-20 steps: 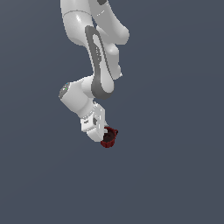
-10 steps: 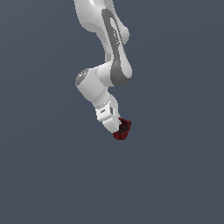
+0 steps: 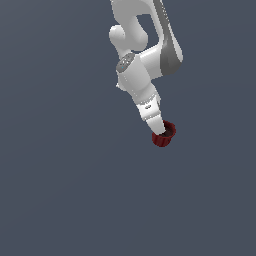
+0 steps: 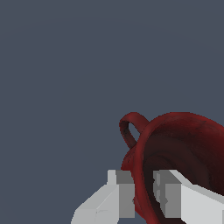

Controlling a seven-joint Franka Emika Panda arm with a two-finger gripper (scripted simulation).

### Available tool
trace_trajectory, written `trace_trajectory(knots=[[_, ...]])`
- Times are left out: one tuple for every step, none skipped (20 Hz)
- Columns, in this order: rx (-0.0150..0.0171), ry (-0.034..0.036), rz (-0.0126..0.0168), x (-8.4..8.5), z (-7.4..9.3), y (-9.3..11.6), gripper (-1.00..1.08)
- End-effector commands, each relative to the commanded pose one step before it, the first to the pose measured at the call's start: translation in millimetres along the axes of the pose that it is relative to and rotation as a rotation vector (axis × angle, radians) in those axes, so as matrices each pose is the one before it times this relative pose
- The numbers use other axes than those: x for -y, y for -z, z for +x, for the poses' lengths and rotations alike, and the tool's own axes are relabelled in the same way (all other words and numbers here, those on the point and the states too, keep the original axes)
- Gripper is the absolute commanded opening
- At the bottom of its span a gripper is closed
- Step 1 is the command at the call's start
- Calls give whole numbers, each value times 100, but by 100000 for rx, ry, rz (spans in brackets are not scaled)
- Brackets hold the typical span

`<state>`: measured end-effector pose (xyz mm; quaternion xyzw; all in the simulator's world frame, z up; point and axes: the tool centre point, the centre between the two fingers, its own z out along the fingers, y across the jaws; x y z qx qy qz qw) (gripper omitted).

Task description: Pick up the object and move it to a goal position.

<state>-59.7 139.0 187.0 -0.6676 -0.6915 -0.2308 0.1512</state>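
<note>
My fingers (image 4: 120, 192) pinch the rim of the dark red mug (image 4: 179, 162), one pad pressed on the outside wall, the other inside the dark hollow. The wall sits squeezed between them. The mug's small loop handle (image 4: 130, 129) sticks out just beyond my outer finger. Behind everything lies plain grey-blue background (image 4: 65, 65).

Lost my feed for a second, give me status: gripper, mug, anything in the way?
Gripper shut on mug wall, one finger inside, one outside. Mug tilted in the grip. Nothing else in view.
</note>
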Motion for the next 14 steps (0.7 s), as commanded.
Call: trace_trajectory(knots=[[-17, 38, -272, 465, 2765, 200, -100], [-64, 6, -25, 158, 958, 55, -100], [0, 0, 0, 141, 888, 25, -100], [-90, 9, -37, 128, 818, 63, -100], [-45, 4, -19, 110, 742, 41, -100], [-44, 4, -21, 92, 665, 39, -100], [-61, 5, -32, 73, 586, 48, -100], [0, 0, 0, 51, 503, 12, -100], [-57, 2, -39, 33, 417, 47, -100], [0, 0, 0, 14, 329, 8, -100], [-64, -2, -56, 3, 241, 54, -100], [0, 0, 0, -5, 167, 4, -100], [0, 0, 0, -6, 96, 2, -100], [0, 0, 0, -3, 31, 1, -100]])
